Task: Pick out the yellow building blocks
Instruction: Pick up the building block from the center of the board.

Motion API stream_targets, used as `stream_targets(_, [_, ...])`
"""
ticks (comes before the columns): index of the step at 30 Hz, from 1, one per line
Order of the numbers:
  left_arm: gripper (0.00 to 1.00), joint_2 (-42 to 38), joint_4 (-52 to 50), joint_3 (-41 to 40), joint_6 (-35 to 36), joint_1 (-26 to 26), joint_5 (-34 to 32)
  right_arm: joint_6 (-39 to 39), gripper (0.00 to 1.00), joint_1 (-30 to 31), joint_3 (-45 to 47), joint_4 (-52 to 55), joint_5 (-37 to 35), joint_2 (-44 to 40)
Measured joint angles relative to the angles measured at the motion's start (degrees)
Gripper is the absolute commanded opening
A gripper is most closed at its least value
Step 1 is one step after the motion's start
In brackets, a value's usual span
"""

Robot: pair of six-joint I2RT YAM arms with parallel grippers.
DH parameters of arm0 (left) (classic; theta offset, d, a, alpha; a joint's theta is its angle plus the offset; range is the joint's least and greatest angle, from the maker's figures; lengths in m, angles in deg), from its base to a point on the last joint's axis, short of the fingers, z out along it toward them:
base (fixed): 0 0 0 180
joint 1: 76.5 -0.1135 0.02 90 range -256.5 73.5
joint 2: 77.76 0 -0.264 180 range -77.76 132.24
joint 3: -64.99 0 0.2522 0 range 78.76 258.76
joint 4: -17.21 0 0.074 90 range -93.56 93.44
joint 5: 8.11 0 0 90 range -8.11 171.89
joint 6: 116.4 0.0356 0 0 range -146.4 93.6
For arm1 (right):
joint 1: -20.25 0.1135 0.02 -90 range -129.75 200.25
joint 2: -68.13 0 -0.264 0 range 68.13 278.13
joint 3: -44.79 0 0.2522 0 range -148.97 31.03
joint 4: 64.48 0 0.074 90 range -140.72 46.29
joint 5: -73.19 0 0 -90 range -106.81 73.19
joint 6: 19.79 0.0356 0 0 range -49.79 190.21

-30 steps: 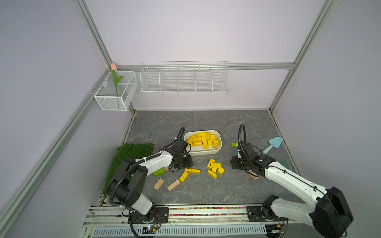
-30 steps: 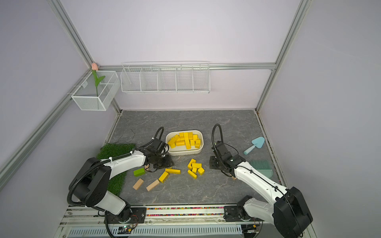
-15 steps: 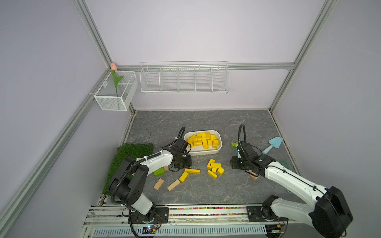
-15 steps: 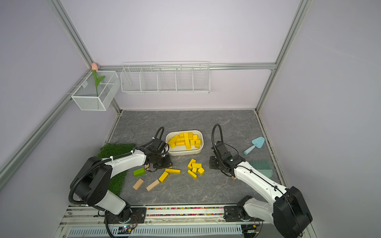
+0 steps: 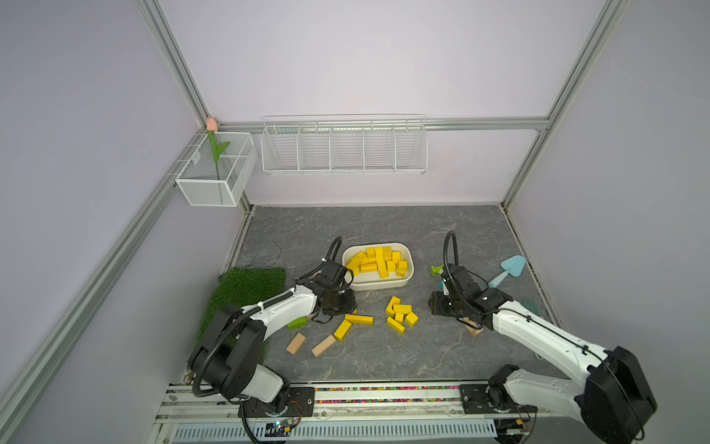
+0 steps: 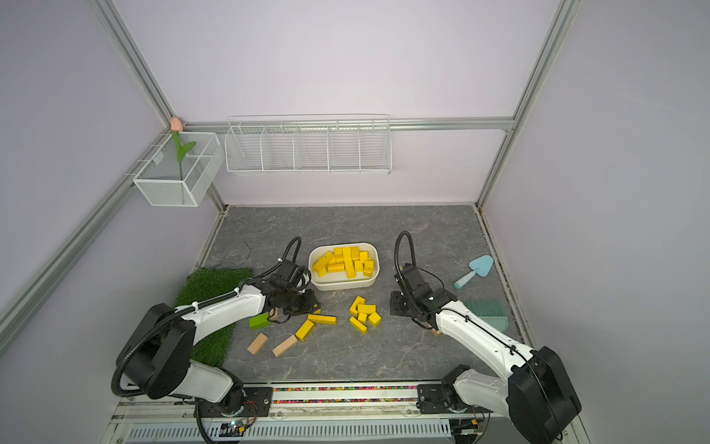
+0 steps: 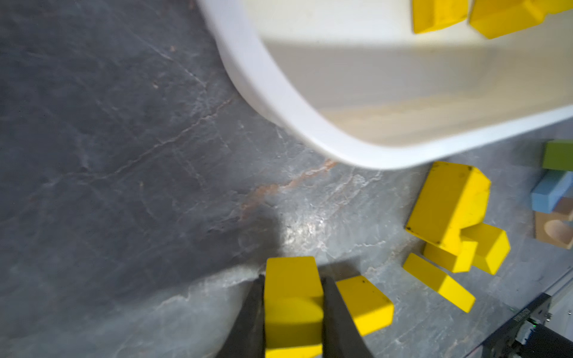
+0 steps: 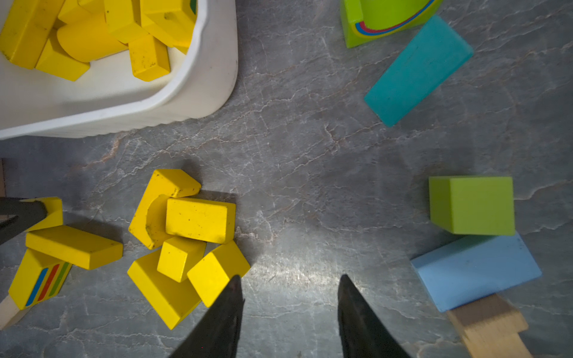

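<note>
Nearest the robot's base, two tan blocks (image 5: 296, 343) are seen lying on the grey table (image 5: 384, 365), and just beyond them loose yellow building blocks (image 5: 399, 309) are scattered between the two arms. A single yellow block (image 7: 293, 310) is pinched between the jaws of the left gripper (image 7: 293, 277), near the white bin (image 5: 384, 286), while the right gripper (image 8: 289, 277) is spread with nothing between its jaws, over bare table just beside the loose heap. Farther back, many more of the yellow pieces are piled inside the bin, and a wire shelf (image 5: 344, 146) is mounted on the far wall.
</note>
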State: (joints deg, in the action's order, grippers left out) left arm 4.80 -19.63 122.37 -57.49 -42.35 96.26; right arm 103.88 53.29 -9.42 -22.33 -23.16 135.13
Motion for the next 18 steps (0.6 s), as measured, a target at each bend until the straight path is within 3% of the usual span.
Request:
stream_targets(9, [0.13, -13.70, 4.24, -4.63, 0.15, 0.00, 0.66, 0.00, 0.52, -0.33, 0.00, 0.00, 0.20, 0.00])
stream_targets(13, [0.13, -13.33, 4.61, -4.15, 0.63, 0.00, 0.17, 0.02, 0.52, -0.37, 0.00, 0.00, 0.20, 0.00])
stream_targets(18, [0.13, -7.17, 3.02, 2.12, 2.75, 0.00, -0.22, 0.04, 0.53, -0.68, 0.52, -0.44, 0.22, -0.02])
